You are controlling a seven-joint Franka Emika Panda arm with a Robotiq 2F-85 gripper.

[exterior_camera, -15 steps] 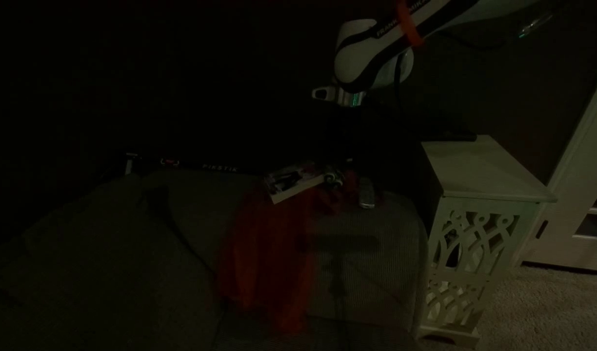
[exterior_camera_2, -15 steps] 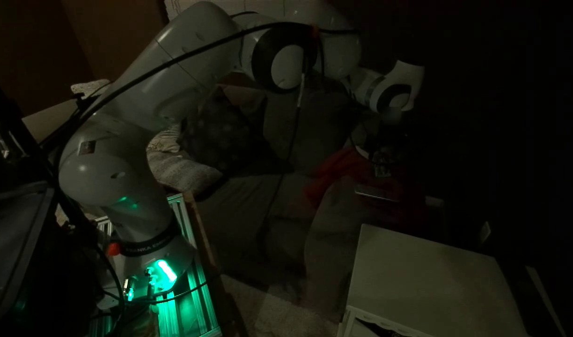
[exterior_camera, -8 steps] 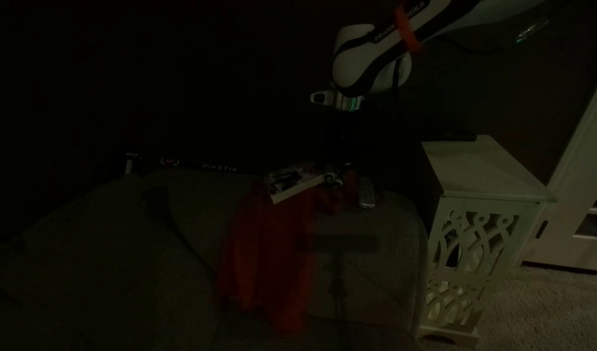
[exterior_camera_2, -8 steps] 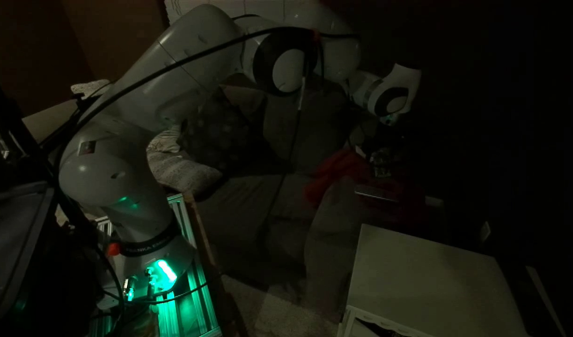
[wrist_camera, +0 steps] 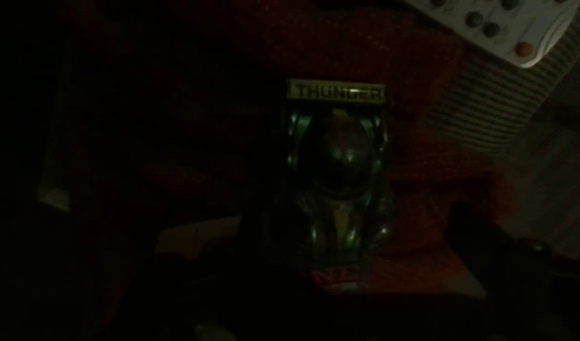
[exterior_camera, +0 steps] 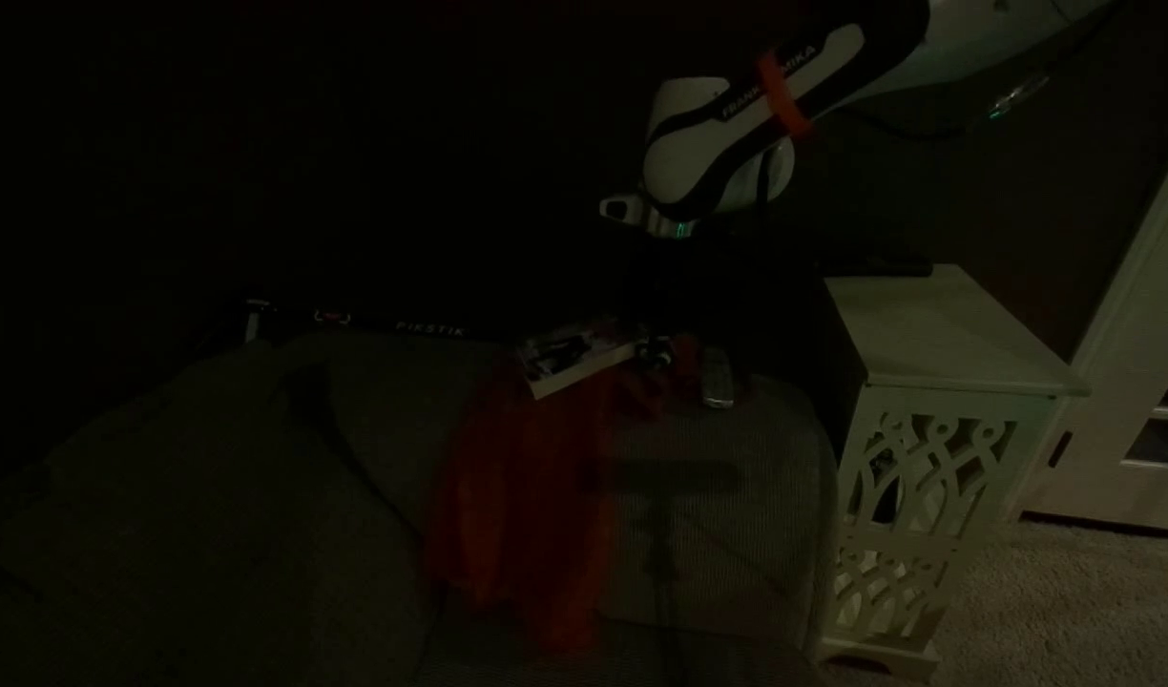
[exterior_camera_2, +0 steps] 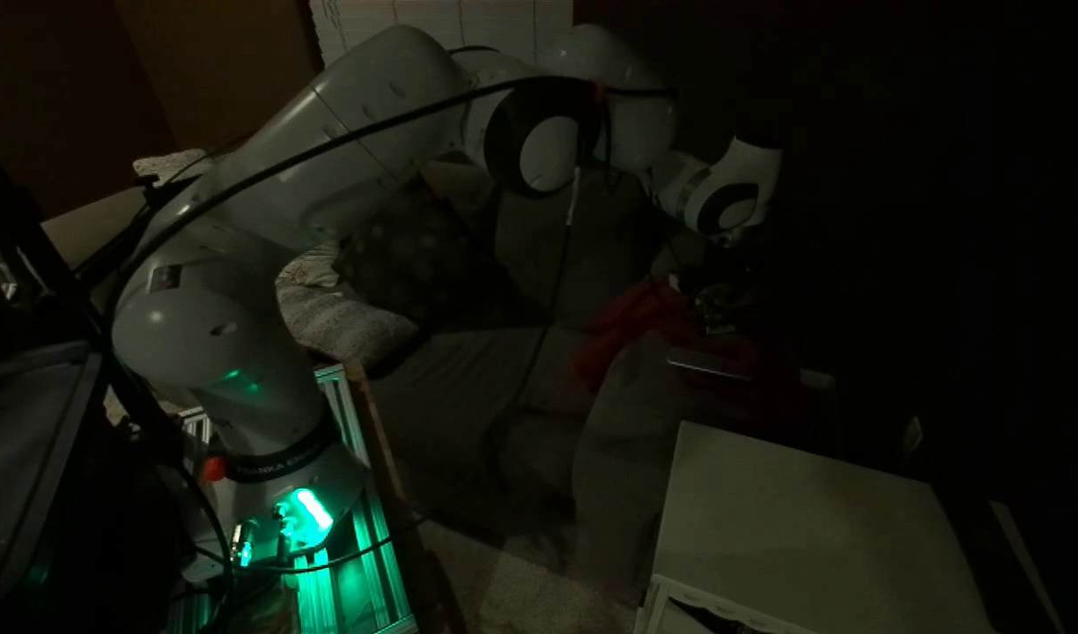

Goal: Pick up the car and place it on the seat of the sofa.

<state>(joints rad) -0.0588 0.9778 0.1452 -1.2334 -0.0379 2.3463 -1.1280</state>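
Observation:
The car (wrist_camera: 339,156) is a dark, shiny toy with a yellow "THUNDER" wing. It lies on red cloth and also shows, small, in both exterior views (exterior_camera: 655,353) (exterior_camera_2: 713,308). My gripper (wrist_camera: 358,213) is open above it in the wrist view. The right finger (wrist_camera: 467,225) stands apart from the car, with red cloth between. The left finger is very dark, close by the car's left side; I cannot tell whether it touches. In the exterior views the fingers are lost in darkness. The sofa (exterior_camera_2: 468,370) is dark olive-grey, with its seat left of the car in that view.
Red cloth (exterior_camera: 527,506) drapes over the sofa. A flat box (exterior_camera: 584,367) lies beside the car, and a remote (exterior_camera: 718,377) on its other side. A white lattice-sided cabinet (exterior_camera: 956,334) stands beside the sofa. A dark patterned pillow (exterior_camera_2: 407,255) leans on the sofa.
My arm has come down towards the car, moving slightly left in both exterior views. The car, box, remote and cloth have not visibly moved.

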